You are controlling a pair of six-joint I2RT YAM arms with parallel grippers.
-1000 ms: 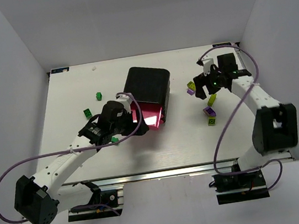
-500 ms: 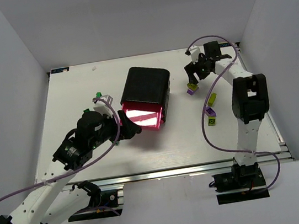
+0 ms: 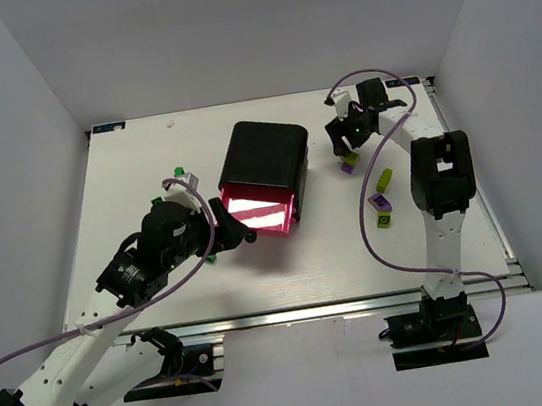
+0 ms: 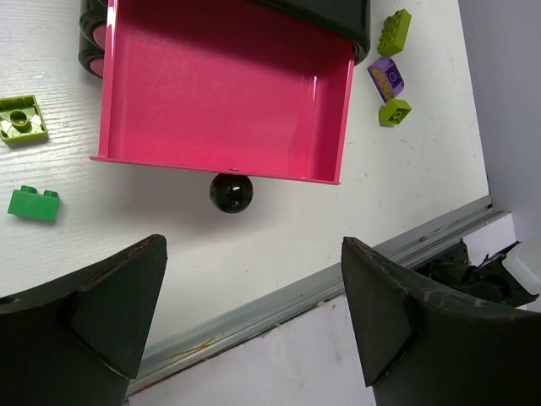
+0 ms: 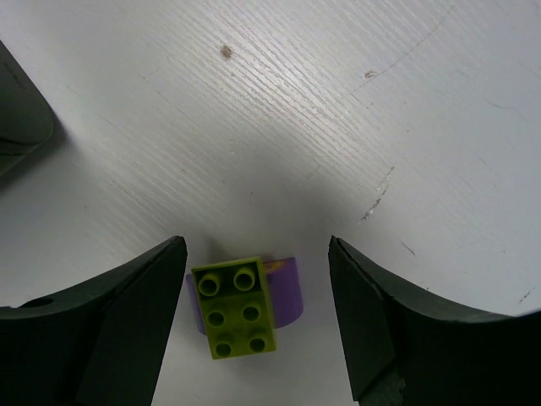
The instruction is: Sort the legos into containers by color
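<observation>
The black drawer casing (image 3: 266, 149) has its top pink drawer (image 3: 259, 213) pulled out and empty; in the left wrist view the drawer (image 4: 220, 93) shows its black knob (image 4: 231, 192). My left gripper (image 3: 243, 231) (image 4: 254, 313) is open and empty, a little in front of the knob. My right gripper (image 3: 347, 142) (image 5: 255, 249) is open, its jaws on either side of a yellow-green lego (image 5: 235, 308) that sits on a purple lego (image 5: 292, 292). That purple lego (image 3: 348, 165) lies right of the casing.
A dark green lego (image 3: 179, 172) lies left of the casing. A yellow-green lego (image 4: 21, 118) and a dark green lego (image 4: 34, 204) lie left of the drawer. A yellow-green lego (image 3: 384, 180) and a purple one (image 3: 380, 205) lie at the right. The table's front rail (image 4: 279, 300) is close.
My left gripper has drawn back from the drawer, which now stands open. My right gripper has moved a little to the left and come down over the yellow-green and purple legos.
</observation>
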